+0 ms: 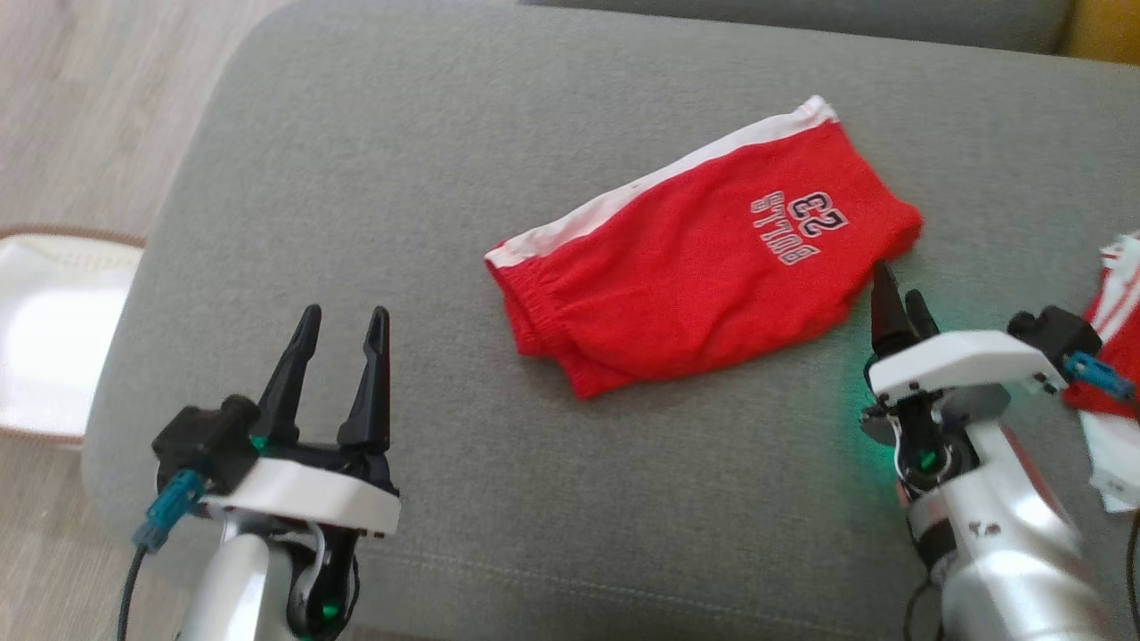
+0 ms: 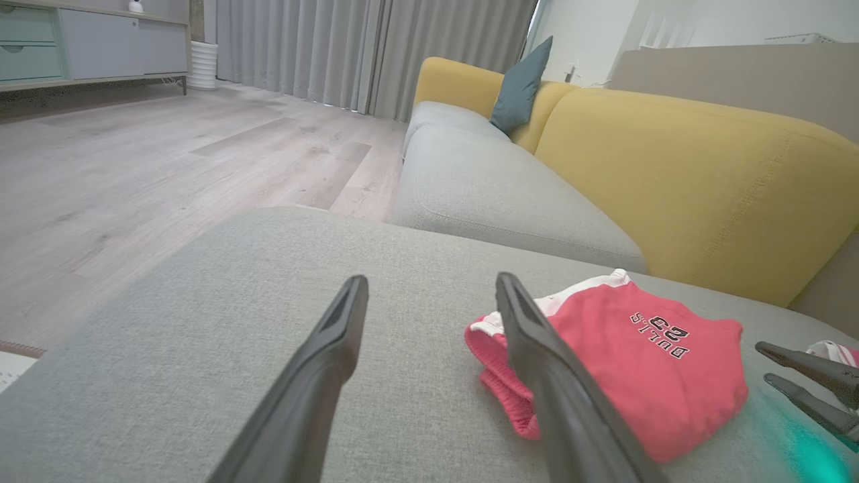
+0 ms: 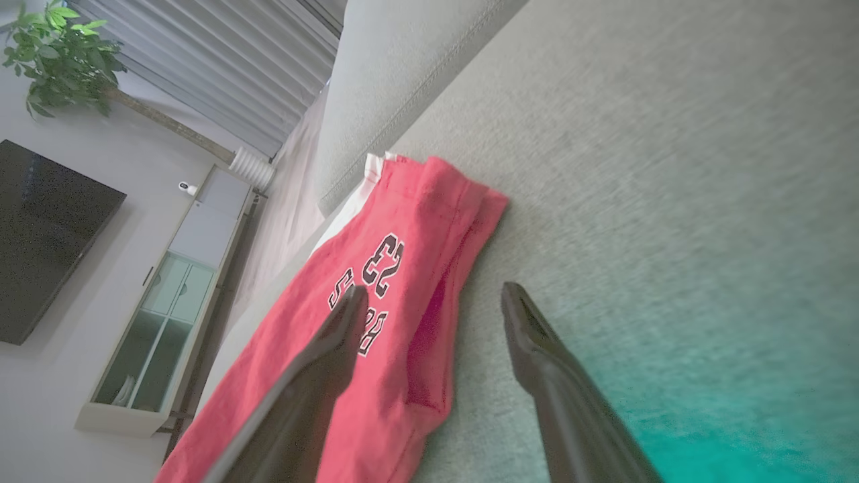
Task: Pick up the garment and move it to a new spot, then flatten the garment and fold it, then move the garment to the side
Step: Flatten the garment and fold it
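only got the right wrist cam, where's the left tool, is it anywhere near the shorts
Observer: No. The left tool is open, holds nothing and hangs over bare cushion, well to the left of the shorts.
Operator: ok, anything else lying out past my right arm
Observer: Yes. A second garment, red and white, lies at the right edge of the head view, just beyond the wrist of the right tool.
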Tool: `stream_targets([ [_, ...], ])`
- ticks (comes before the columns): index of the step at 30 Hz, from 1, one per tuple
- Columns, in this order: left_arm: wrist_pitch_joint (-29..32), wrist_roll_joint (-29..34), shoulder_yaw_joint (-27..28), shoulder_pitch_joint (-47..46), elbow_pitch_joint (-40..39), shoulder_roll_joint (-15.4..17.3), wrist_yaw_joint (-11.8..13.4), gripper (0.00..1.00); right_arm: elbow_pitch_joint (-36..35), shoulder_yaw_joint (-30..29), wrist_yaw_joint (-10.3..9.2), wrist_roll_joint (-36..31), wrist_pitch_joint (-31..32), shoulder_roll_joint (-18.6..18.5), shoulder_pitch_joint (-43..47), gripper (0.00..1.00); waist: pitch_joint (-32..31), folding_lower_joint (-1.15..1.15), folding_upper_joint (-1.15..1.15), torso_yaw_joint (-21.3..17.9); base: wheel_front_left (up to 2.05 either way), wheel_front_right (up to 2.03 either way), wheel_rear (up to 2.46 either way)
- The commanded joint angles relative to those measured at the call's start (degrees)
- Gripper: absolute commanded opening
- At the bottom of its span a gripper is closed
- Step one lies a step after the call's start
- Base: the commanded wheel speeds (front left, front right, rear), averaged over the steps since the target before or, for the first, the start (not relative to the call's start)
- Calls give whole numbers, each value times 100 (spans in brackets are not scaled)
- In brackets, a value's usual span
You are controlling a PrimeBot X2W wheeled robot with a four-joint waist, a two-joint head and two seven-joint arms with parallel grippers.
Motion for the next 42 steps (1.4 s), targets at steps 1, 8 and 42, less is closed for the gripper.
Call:
stream_targets([
  [1, -31, 58, 163, -285, -176, 14, -27, 100, 39, 193, -5, 111, -31, 36, -321, 100, 88, 0, 0, 126, 0, 0, 0],
  [8, -31, 14, 69, -404, -137, 9, -50, 100, 1412, 247, -5, 358, -129, 37, -1131, 100, 230, 0, 0, 343, 0, 0, 0],
  [42, -31, -153, 39, -447, -130, 6, -13, 100, 2227, 43, -5, 832, -521, 37, -1749, 0, -47, 0, 0, -87, 0, 0, 0],
])
